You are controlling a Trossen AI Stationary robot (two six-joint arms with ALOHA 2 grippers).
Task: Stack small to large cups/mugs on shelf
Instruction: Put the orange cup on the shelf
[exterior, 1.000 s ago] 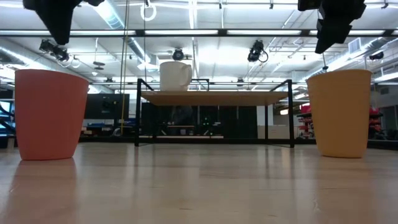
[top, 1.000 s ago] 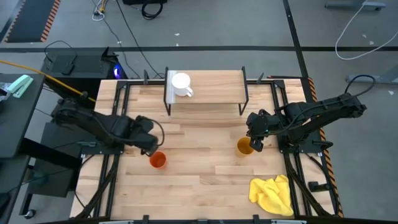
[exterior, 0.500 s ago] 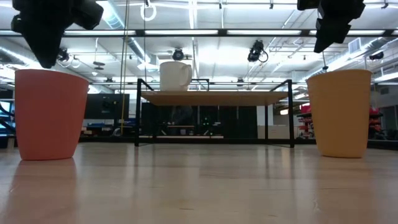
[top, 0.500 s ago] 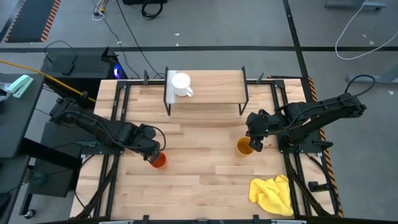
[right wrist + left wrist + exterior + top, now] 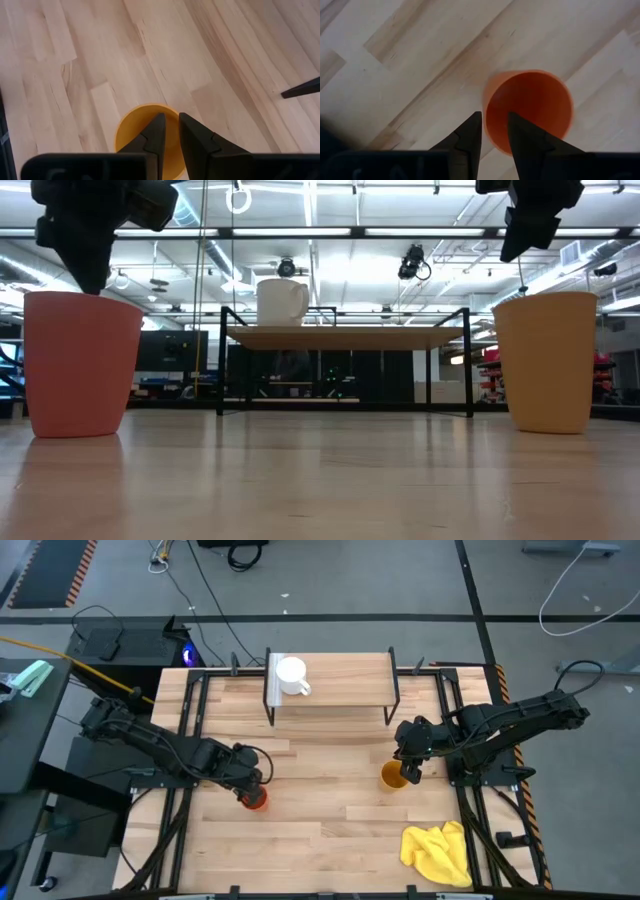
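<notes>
Left gripper (image 5: 494,131) lower, astride orange-red cup (image 5: 529,111) rim.

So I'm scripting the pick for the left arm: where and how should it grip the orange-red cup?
By the rim wall, from straight above. The orange-red cup stands upright on the wooden table, mouth open, no handle. The left gripper hovers over its edge, one fingertip inside and one outside, so pinching the wall there looks most sensible.

A robotics lab or industrial workshop: the light butcher-block wooden tabletop (image 5: 320,830) stands on a grey concrete floor (image 5: 380,580) strewn with loose black cables (image 5: 215,585), under long ceiling strip lights (image 5: 330,232), with black ceiling-hung cameras (image 5: 412,264).
</notes>
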